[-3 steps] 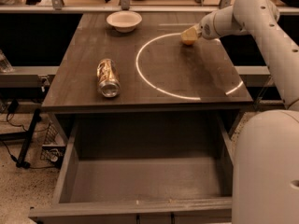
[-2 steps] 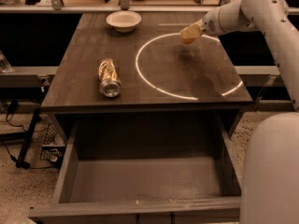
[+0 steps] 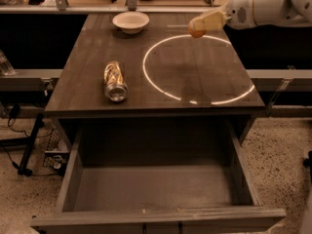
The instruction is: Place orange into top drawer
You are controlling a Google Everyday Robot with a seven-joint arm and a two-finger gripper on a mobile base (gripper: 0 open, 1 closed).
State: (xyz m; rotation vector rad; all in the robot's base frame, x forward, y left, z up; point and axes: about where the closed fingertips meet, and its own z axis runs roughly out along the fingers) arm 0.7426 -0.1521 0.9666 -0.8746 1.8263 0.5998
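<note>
My gripper (image 3: 199,25) is at the far right of the table top, above the back of the glowing ring. Its pale fingers (image 3: 210,19) are shut on the orange (image 3: 197,32), which peeks out below them, lifted clear of the table. The top drawer (image 3: 156,189) stands pulled open below the table's front edge, with a bare flat bottom. My white arm reaches in from the upper right.
A crushed gold can (image 3: 115,80) lies on the left part of the dark table (image 3: 97,57). A white bowl (image 3: 130,21) sits at the back, left of centre. A bright light ring (image 3: 195,72) shows on the table top. Speckled floor lies on both sides.
My gripper has risen with the orange, lifting it off the table top. The arm has pulled up and to the right. The can and bowl have not moved.
</note>
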